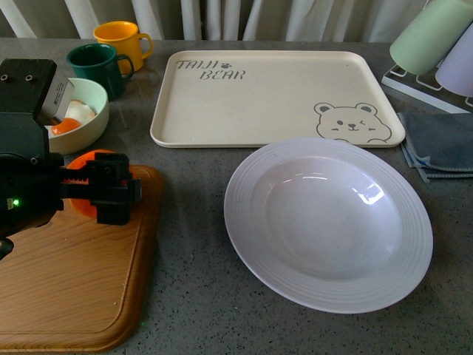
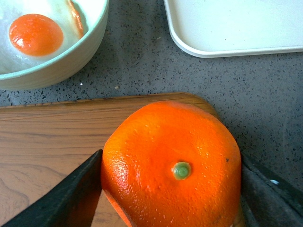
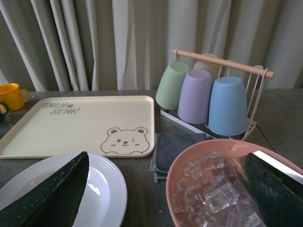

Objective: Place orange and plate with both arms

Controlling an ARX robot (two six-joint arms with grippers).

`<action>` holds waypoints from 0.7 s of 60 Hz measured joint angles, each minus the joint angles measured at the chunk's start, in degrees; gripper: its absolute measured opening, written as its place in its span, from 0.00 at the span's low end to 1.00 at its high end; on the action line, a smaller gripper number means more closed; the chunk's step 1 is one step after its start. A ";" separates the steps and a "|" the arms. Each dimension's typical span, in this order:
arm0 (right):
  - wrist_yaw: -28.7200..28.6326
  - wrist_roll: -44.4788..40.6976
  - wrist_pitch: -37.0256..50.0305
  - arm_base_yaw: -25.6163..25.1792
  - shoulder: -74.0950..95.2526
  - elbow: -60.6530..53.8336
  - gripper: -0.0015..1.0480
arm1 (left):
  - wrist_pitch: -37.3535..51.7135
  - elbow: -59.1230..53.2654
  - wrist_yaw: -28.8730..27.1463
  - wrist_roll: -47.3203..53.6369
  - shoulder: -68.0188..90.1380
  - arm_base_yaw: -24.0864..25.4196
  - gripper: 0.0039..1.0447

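Observation:
My left gripper [image 1: 92,185] is shut on the orange [image 1: 87,161], a bright fruit with a green stem dot, over the far right corner of the wooden cutting board [image 1: 66,281]. In the left wrist view the orange [image 2: 173,165] fills the space between both black fingers [image 2: 71,198]. The large white ridged plate [image 1: 327,222] lies on the grey table right of the board. My right gripper [image 3: 165,189] is open and out of the front view; its wrist view shows the plate's edge [image 3: 106,194] beside one finger.
A cream bear tray [image 1: 273,96] lies behind the plate. A pale green bowl [image 1: 87,118] with a fried egg, plus green and yellow mugs [image 1: 100,66], stand at the back left. A pink bowl of ice cubes [image 3: 213,189], a grey cloth [image 1: 440,144] and a cup rack [image 3: 208,94] are on the right.

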 joint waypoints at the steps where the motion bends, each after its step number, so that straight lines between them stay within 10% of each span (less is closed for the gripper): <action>1: 0.00 0.00 0.00 0.00 0.00 0.00 0.91 | 0.02 0.00 0.00 0.02 0.00 -0.02 0.68; 12: 0.00 0.00 0.00 0.00 0.00 0.00 0.91 | 1.14 -0.07 1.29 2.25 -2.75 -1.05 0.51; 42: 0.00 0.00 0.00 0.00 0.00 0.00 0.91 | 2.91 7.28 8.66 3.87 -0.68 -14.84 0.50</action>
